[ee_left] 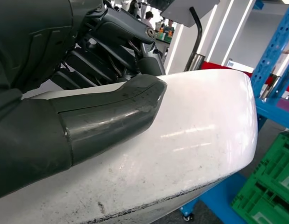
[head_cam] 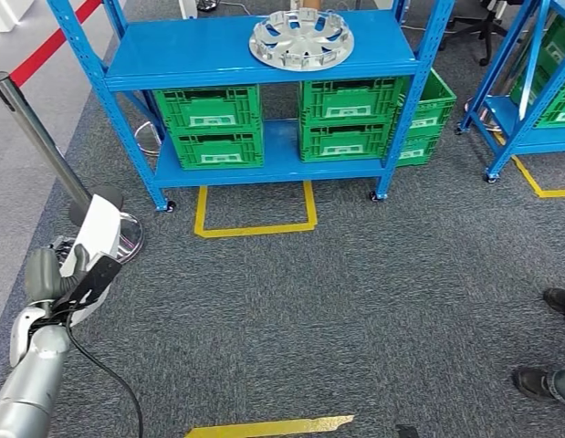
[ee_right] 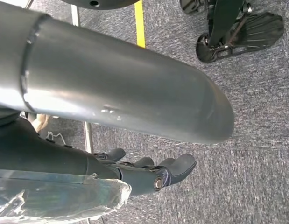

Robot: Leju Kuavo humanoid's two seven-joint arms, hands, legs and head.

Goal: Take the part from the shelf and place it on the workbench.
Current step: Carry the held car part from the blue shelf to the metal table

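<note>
Clearly left hand [head_cam: 72, 274] gripping white part [head_cam: 100, 228], right hand [ee_right: 150, 172] empty, fingers extended

Bright, even overhead light — soft shadows, glare streaks on the white part [ee_left: 192, 135].

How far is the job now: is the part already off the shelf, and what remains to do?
Done: the left hand grips a white part, clear of the blue shelf. In hand: carrying it, low at the robot's left side over the carpet. Left: placing it on the workbench, which I cannot see here. A silver wheel cover lies on the shelf's top. The right hand holds nothing, its fingers apart.
</note>
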